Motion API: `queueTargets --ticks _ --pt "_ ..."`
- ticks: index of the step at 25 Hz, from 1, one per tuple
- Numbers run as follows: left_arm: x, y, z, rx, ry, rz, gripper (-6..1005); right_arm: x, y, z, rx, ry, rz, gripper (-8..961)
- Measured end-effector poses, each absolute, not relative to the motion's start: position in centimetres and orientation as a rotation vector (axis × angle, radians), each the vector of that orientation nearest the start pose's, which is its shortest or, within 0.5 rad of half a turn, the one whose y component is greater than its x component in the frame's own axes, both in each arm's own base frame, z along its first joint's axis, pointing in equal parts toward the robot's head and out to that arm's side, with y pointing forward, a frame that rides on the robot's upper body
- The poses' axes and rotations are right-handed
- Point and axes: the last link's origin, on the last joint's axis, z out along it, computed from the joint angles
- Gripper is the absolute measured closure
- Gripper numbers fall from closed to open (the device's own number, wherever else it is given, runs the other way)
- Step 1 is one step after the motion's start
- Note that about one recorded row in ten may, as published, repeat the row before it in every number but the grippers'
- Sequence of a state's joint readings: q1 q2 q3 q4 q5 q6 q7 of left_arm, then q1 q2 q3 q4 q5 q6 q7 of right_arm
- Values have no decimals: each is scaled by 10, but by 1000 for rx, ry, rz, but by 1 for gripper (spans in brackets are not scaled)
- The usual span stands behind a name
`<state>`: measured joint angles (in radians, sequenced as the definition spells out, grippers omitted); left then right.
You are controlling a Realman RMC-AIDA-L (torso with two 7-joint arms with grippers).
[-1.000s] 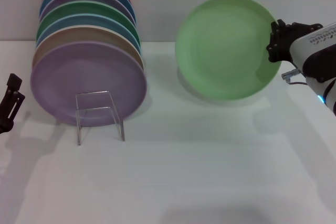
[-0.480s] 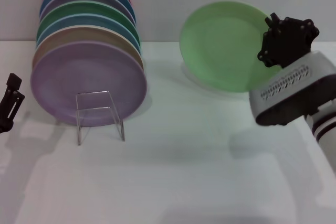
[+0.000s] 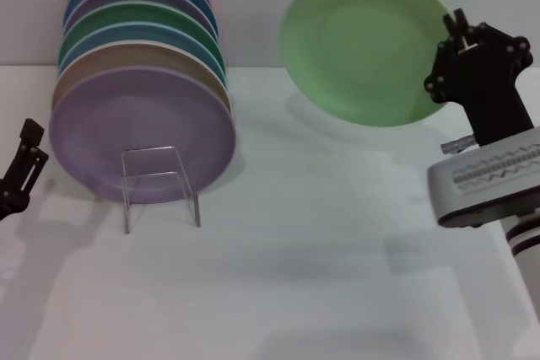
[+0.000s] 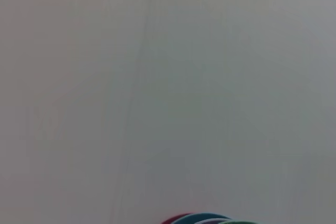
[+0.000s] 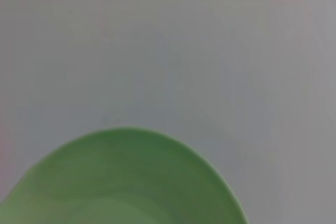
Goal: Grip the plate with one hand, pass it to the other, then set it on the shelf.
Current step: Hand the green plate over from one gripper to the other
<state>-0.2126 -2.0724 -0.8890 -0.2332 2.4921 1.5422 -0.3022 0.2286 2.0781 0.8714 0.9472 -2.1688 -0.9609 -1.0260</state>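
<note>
Right gripper (image 3: 451,48) pinching the right edge of the plate (image 3: 363,48), held tilted above the far right of the tabletop (image 3: 321,259). Well apart from the shelf (image 3: 159,183) of upright plates at far left. Left gripper (image 3: 21,176) low at the left edge, fingers open.

You have a plain white surface (image 3: 321,259) running back to a pale wall. On it, just inboard of the left end effector (image 3: 21,176) and well apart from the right end effector (image 3: 460,35), stands the shelf (image 3: 159,185), its bent wire stand facing you. It carries a row of upright plates, with the lilac plate (image 3: 139,134) foremost and a dark red one rearmost.
</note>
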Motion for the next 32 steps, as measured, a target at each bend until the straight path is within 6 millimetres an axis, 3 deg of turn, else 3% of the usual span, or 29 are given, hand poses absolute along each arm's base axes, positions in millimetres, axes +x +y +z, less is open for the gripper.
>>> queueTargets --ticks 11,19,32 --pt "-311 241 -8 -1591 -460 -1118 159 251 331 -29 -1536 237 666 936" --pt "-290 224 -30 -1678 -485 -1221 159 282 323 -25 -1593 328 779 936" --pt "-276 217 -48 -1791 -493 -1268 158 272 299 -51 -1753 263 828 935"
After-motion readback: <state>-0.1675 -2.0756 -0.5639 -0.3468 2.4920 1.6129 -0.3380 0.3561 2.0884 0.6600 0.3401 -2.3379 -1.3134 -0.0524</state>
